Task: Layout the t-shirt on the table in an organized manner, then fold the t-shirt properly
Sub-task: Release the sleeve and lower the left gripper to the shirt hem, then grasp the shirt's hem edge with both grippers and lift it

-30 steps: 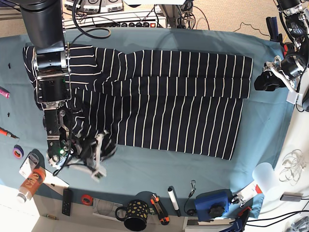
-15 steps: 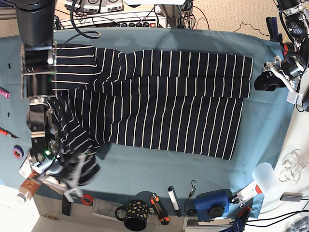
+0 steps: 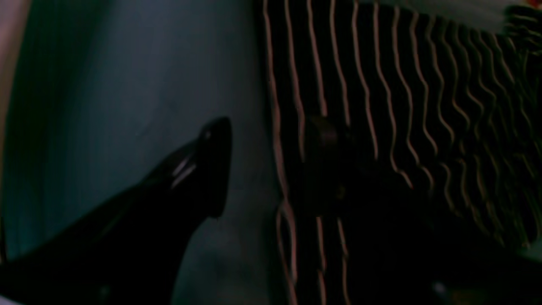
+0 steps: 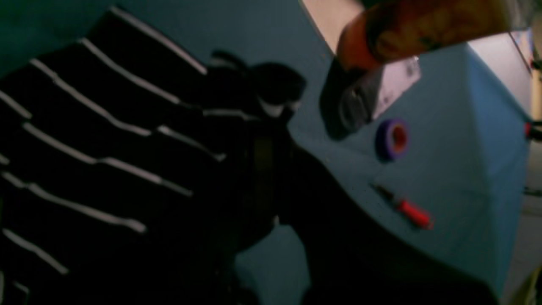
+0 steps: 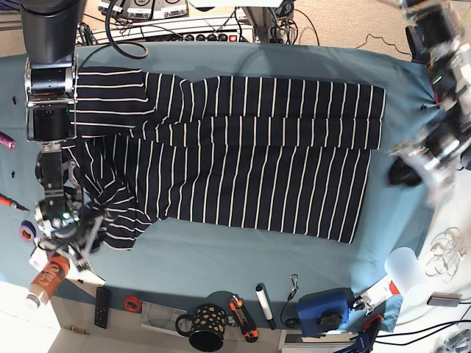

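Note:
The dark striped t-shirt [image 5: 257, 162] lies spread across the teal table [image 5: 221, 254], with its upper part folded over in a band. At the lower left, my right gripper [image 5: 77, 237] is shut on a bunched sleeve corner of the t-shirt [image 4: 127, 161], close to the table's edge. In the right wrist view the gripper [image 4: 271, 101] shows dark against the fabric. My left gripper [image 5: 403, 173], blurred, hovers just off the shirt's right hem. Seen from the left wrist, the left gripper [image 3: 271, 148] is open. One of its fingers [image 3: 207, 169] is over the table [image 3: 127, 106] and the other is over the t-shirt [image 3: 381, 106].
An orange bottle [image 5: 45, 278], a purple tape roll [image 5: 28, 232] and a red pen [image 4: 413, 212] lie beside the right gripper. Along the front edge are a remote [image 5: 103, 305], red tape [image 5: 132, 303], a spotted mug [image 5: 200, 327] and a blue device [image 5: 324, 309].
The right gripper has carried the sleeve corner leftward, and the fabric now lies flatter at the lower left. The left arm has swung from the table's right edge down toward the shirt's hem.

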Robot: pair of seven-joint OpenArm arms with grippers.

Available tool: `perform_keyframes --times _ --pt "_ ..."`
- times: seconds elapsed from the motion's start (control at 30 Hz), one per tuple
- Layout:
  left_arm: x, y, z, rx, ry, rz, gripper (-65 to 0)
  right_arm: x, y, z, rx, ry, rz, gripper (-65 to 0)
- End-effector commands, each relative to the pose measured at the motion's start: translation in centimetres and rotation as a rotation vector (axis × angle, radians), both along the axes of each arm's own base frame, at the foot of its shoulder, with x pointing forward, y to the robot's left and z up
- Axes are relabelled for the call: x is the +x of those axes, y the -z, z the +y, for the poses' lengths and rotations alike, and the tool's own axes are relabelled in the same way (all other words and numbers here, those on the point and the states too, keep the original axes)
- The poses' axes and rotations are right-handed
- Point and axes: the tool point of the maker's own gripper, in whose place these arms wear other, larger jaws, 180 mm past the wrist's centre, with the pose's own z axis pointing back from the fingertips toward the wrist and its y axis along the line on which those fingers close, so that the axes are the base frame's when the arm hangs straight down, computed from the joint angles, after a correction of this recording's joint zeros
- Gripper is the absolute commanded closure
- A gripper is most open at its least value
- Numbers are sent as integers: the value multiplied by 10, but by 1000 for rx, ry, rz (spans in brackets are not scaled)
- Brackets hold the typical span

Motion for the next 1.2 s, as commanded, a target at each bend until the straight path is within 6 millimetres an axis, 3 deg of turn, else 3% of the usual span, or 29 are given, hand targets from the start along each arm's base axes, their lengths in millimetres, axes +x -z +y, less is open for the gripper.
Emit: perform_keyframes --times 0.0,0.1,0.23,0.47,0.73,0.83,1.03,1.17 --pt "18 -16 -6 35 17 -66 -284 13 -27 -10 -6 14 -77 0" --pt "53 -14 -21 178 1 -83 -284 11 -29 -16 14 37 -82 0" --pt "96 -12 -25 327 -8 -69 -284 10 -29 -17 25 39 -75 0" --pt "145 15 -7 254 -31 103 -286 8 -27 -17 35 44 -65 0" --pt "148 43 -14 143 14 200 -286 8 -26 -13 57 43 -64 0" --pt "141 54 -31 128 64 238 -286 9 -24 -11 61 40 -62 0" --pt "143 57 -63 86 106 223 -286 7 -19 -4 67 28 -34 0" --pt "144 63 -66 133 85 240 -275 7 -19 -4 67 24 -31 0"
